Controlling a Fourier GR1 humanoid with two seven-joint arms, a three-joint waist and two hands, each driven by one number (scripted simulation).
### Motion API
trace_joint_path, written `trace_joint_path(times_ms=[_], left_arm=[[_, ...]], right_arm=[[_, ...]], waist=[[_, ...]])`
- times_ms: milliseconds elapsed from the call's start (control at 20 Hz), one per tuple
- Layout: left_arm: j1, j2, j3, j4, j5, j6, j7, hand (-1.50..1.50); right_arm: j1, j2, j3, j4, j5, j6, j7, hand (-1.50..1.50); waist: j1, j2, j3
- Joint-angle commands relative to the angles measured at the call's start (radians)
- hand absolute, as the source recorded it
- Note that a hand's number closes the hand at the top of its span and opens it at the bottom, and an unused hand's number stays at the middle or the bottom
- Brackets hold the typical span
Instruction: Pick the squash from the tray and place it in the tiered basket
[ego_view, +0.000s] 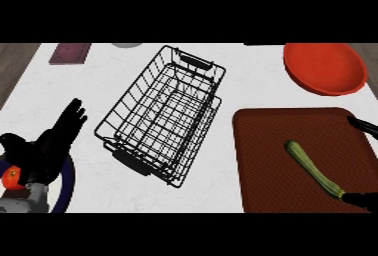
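Squash, long pale-green striped vegetable (314, 169), lies diagonally on the dark red-brown rectangular tray (266, 165) at lower right of the frame, stem end pointing up-left, other end down-right near the tray's lower right corner. Nothing is wrapped around it.

Right hand, black (363, 199): only small parts show at the right edge. One dark piece sits at the squash's lower end, touching or just beside it, and another dark finger-like piece (362, 124) lies over the tray's upper right edge. Can't tell whether this hand is spread or closed; too little of it is in view.

Left hand, black with grey forearm (50, 145), is at lower left of the frame, fingers straight and pointing up, spread slightly, holding nothing, resting. It overlaps a dark blue round plate rim (66, 185) at the lower left edge. An orange-red patch (12, 176) shows beside the wrist; can't tell what it is.

Tiered basket, black wire, rectangular with dark handles (164, 112), stands in the centre of the frame on the white marbled counter (103, 75), tilted diagonally, between the left hand and the tray, apart from both.

Red-orange round bowl (325, 67) sits at upper right, above the tray, not touching it. Dark maroon flat rectangular item (70, 53) at upper left. Pale grey round object (127, 45) cut off by the top edge.
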Motion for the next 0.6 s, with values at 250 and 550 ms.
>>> trace_joint_path(times_ms=[250,550], left_arm=[[0.016,0.004,0.008,-0.012,0.011,-0.025,0.006,0.00],[0.001,-0.020,0.027,0.016,-0.006,-0.038,0.005,0.00]], right_arm=[[0.060,-0.363,0.067,-0.134,0.338,0.123,0.137,-1.50],[0.141,-0.264,0.158,-0.401,0.429,0.144,0.379,-1.50]], waist=[[0.020,0.000,-0.003],[0.010,0.002,0.000]])
